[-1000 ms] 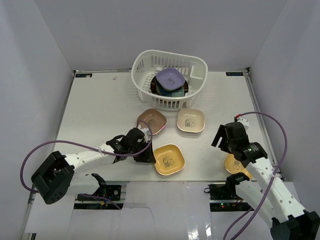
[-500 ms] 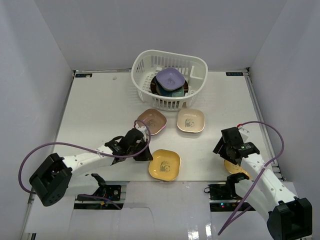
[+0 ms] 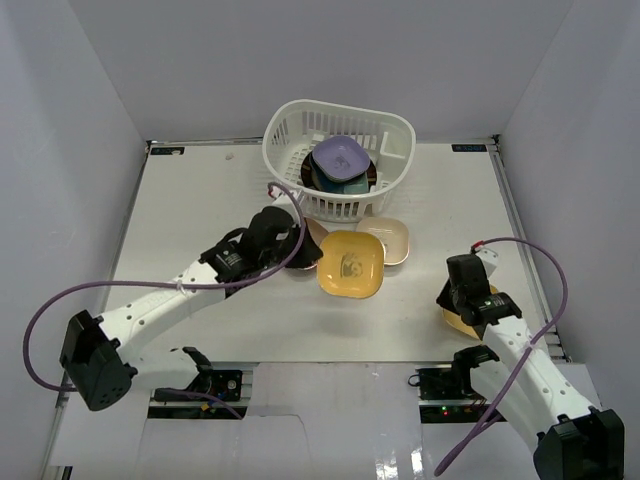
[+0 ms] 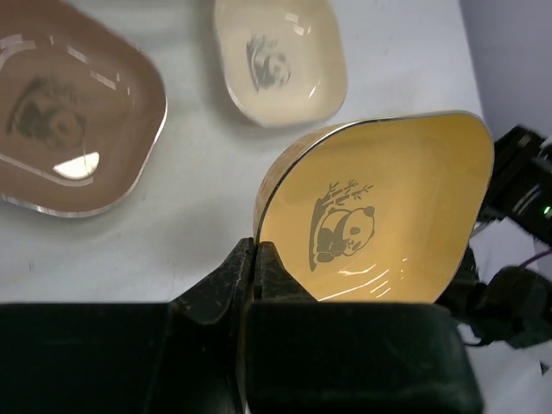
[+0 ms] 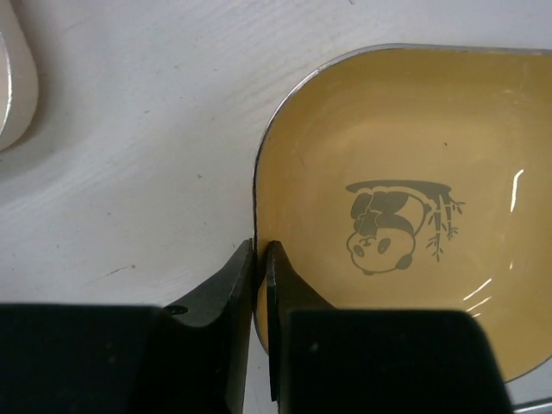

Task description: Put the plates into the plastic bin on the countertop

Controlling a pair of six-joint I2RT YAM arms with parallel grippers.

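My left gripper (image 3: 308, 250) (image 4: 256, 250) is shut on the rim of a yellow panda plate (image 3: 351, 264) (image 4: 388, 207), holding it tilted above the countertop (image 3: 200, 220), just in front of the white plastic bin (image 3: 285, 120). Under it lie a brown plate (image 4: 69, 147) and a beige plate (image 3: 395, 238) (image 4: 280, 60). The bin holds a purple plate (image 3: 340, 155) on top of darker ones. My right gripper (image 3: 455, 300) (image 5: 261, 250) is shut on the left rim of an orange plate (image 3: 458, 322) (image 5: 405, 198), which lies flat at the table's right front.
White walls close in the table on three sides. The orange plate lies close to the right front edge of the countertop. Purple cables loop from both arms. In the right wrist view the beige plate's edge (image 5: 10, 78) shows at the upper left.
My left gripper has lifted the yellow plate from the table's front and carried it back towards the bin. My right gripper has dropped onto the orange plate and shut on its rim.
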